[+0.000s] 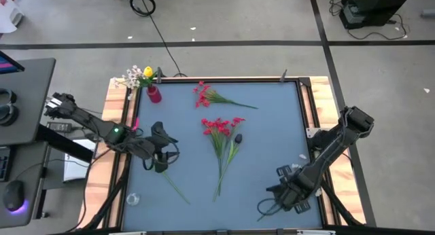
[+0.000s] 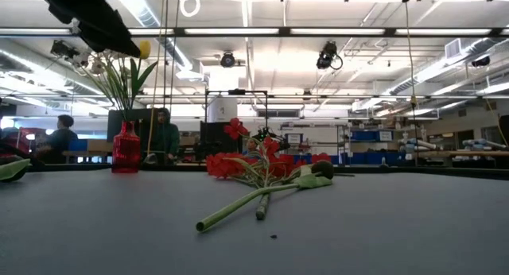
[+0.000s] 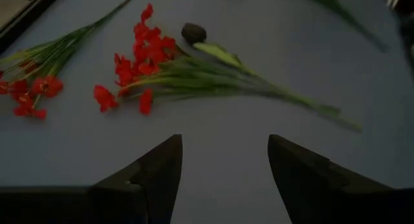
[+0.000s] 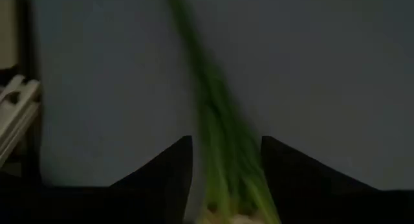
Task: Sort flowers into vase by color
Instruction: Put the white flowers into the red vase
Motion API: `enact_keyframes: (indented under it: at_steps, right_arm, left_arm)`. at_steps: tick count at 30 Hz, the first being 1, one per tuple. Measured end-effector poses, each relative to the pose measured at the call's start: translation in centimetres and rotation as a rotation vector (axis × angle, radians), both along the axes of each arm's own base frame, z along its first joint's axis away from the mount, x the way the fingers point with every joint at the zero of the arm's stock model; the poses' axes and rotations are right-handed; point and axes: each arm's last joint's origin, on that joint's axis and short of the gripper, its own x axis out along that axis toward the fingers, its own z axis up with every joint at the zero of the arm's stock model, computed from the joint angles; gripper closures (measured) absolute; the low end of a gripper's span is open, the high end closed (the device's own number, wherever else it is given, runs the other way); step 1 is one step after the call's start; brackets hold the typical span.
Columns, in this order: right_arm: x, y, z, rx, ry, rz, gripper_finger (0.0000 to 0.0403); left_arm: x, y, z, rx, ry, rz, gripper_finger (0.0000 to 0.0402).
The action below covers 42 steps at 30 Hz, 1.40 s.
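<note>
No writing or labels can be read. The left gripper (image 1: 161,155) hovers with fingers spread and empty at the table's left, near a green stem (image 1: 175,187). A red vase (image 1: 153,93) holds yellow and white flowers (image 1: 138,75) at far left. Red flowers (image 1: 221,126) lie mid-table. The right gripper (image 1: 284,194), near right, has a green stem (image 4: 220,153) between its fingers; I cannot tell whether they grip it.
</note>
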Motion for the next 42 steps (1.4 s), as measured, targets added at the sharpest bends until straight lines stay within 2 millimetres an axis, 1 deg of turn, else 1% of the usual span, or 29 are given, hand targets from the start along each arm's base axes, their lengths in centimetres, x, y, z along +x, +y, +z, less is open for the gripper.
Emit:
enact_keyframes:
  at_steps: [2, 6, 9, 14, 18, 21, 25, 28, 29, 31, 36, 39, 42]
  right_arm:
    - [-0.3, 0.3, -0.5, 0.015, -0.02, 0.039, 0.0201]
    - [-0.9, 0.1, -1.5, -0.036, -0.05, 0.063, 0.0191]
    - [-1.2, 0.0, -2.7, 0.032, -0.041, 0.104, 0.0189]
    - [-1.9, -0.7, -4.0, 0.001, -0.024, 0.108, 0.0191]
    - [-1.9, -1.2, -4.6, 0.011, -0.021, 0.091, 0.0213]
    - [-1.6, -1.6, -4.7, 0.013, -0.017, 0.05, 0.025]
    - [-0.7, -2.4, -4.7, 0.041, 0.021, -0.061, 0.0319]
    - [0.4, -2.9, -4.5, 0.086, 0.035, -0.15, 0.0373]
    - [0.8, -3.0, -4.4, 0.109, 0.04, -0.18, 0.0383]
    - [1.6, -3.5, -4.1, 0.145, 0.058, -0.248, 0.0387]
    - [4.1, -4.9, -2.9, 0.228, 0.092, -0.496, 0.0371]
    - [5.8, -6.6, -2.3, 0.292, 0.156, -0.707, 0.0375]
    - [7.6, -8.5, -1.6, 0.41, 0.22, -0.882, 0.0378]
  left_arm:
    - [0.5, -0.3, -0.5, 0.012, 0.021, 0.002, 0.0169]
    - [1.3, -0.6, -1.5, 0.012, 0.063, 0.03, 0.0169]
    - [1.8, -0.9, -2.2, 0.006, 0.088, 0.05, 0.0169]
    - [2.4, -1.2, -2.7, 0.004, 0.096, 0.058, 0.0169]
    - [2.5, -1.2, -2.7, 0.002, 0.091, 0.061, 0.0169]
    - [2.6, -1.0, -2.7, 0.004, 0.09, 0.072, 0.0169]
    - [2.7, -0.7, -2.7, 0.006, 0.088, 0.087, 0.0169]
    - [2.8, -0.5, -2.7, 0.017, 0.09, 0.089, 0.0169]
    - [2.8, -0.4, -2.7, 0.025, 0.092, 0.086, 0.0169]
    - [2.8, -0.3, -2.7, 0.043, 0.097, 0.075, 0.0169]
    - [2.8, -0.3, -2.7, 0.09, 0.108, 0.038, 0.0169]
    - [2.8, -0.3, -2.7, 0.105, 0.111, 0.024, 0.0169]
    - [2.9, -0.3, -2.6, 0.116, 0.105, 0.012, 0.0169]
